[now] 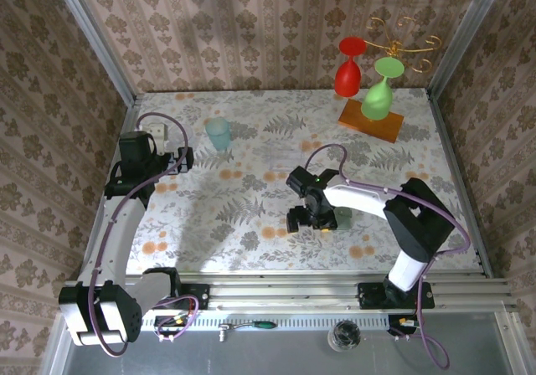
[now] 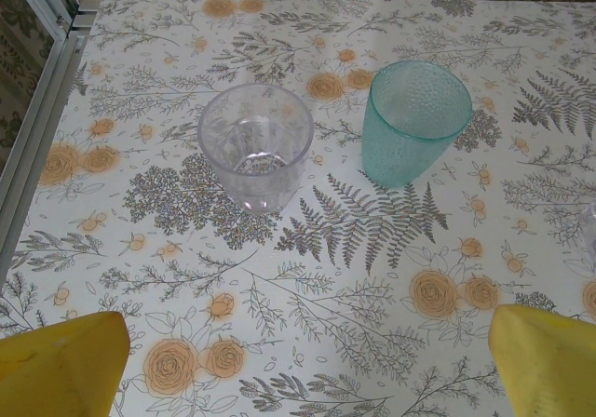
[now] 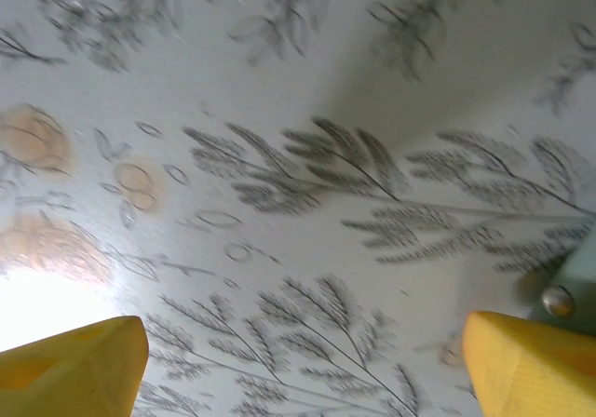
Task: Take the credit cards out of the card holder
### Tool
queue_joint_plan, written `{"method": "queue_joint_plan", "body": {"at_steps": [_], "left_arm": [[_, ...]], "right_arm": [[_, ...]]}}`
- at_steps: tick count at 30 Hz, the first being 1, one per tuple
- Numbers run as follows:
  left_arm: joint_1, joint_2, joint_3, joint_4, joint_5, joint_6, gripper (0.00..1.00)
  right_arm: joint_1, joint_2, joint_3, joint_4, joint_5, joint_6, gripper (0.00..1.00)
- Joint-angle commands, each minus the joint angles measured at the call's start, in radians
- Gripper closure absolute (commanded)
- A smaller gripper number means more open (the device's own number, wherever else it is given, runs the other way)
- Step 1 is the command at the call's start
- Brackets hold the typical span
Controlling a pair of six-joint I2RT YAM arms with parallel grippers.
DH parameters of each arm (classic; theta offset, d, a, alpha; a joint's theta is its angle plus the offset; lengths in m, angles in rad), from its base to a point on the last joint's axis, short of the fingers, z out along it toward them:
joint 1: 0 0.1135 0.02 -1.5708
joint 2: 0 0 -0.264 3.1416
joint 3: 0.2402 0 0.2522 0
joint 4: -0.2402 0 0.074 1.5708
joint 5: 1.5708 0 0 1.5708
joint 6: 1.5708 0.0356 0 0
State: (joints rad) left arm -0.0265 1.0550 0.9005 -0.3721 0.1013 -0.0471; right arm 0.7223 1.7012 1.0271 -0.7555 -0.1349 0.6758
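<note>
1. Lying on the flowered table [image 1: 251, 199], the card holder [image 1: 344, 218] sits just to the right of the right gripper [image 1: 310, 222], outside its right finger. From above, the arm covers most of it, leaving a small grey-green patch in sight.
2. From the right wrist, a pale grey-green corner of the card holder [image 3: 575, 277] with a round metal snap [image 3: 557, 299] shows just past the right yellow fingertip [image 3: 521, 366]. Whether the holder is folded or spread cannot be told.
3. The right gripper [image 3: 303, 370] hangs low over bare tablecloth. Its jaws are spread wide, with nothing between them.
4. The left gripper [image 1: 186, 157] is well apart from the holder, over at the table's left side. From its own wrist camera, the left gripper [image 2: 298, 370] is released, its yellow fingertips [image 2: 65, 361] standing far apart over the cloth and holding nothing.
5. Ahead of the left gripper stand two upright cups, near each other but not touching. The clear cup [image 2: 253, 147] is ahead and to the left, and the teal cup [image 2: 414, 124] is ahead and to the right.
6. Far beyond the right gripper, near the back right corner, a red wine glass [image 1: 347, 75] and a green wine glass [image 1: 377, 99] hang bowl-down from a gold wire rack [image 1: 402, 36] on a wooden base [image 1: 370, 122].
7. Behind the arm bases lie a green-handled screwdriver [image 1: 255, 326] and a small clear jar [image 1: 344, 336].
</note>
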Motion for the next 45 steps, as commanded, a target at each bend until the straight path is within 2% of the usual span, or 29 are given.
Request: {"method": "queue_joint_plan", "body": {"at_steps": [1, 8, 15, 21, 32, 38, 45], "left_arm": [[-0.009, 0.005, 0.015, -0.014, 0.003, 0.008, 0.0], [-0.008, 0.008, 0.014, -0.013, 0.001, 0.01, 0.0], [-0.009, 0.008, 0.015, -0.02, -0.012, 0.014, 0.0], [-0.007, 0.008, 0.011, -0.018, -0.025, 0.02, 0.0], [-0.004, 0.026, 0.02, -0.025, -0.021, 0.018, 0.0], [-0.001, 0.025, 0.021, -0.025, -0.01, 0.016, 0.0], [-0.002, 0.016, 0.023, -0.025, -0.009, 0.014, 0.0]], "right_arm": [[-0.018, -0.064, -0.007, -0.095, 0.062, 0.01, 0.12], [-0.123, -0.137, 0.009, -0.125, 0.102, -0.042, 0.11], [-0.258, -0.116, -0.003, -0.126, 0.124, -0.135, 0.1], [-0.323, -0.06, -0.007, -0.086, 0.116, -0.175, 0.08], [-0.331, 0.051, 0.008, -0.021, 0.063, -0.173, 0.06], [-0.329, 0.06, 0.008, -0.031, 0.072, -0.175, 0.1], [-0.318, 0.048, 0.02, -0.042, 0.067, -0.166, 0.19]]}}
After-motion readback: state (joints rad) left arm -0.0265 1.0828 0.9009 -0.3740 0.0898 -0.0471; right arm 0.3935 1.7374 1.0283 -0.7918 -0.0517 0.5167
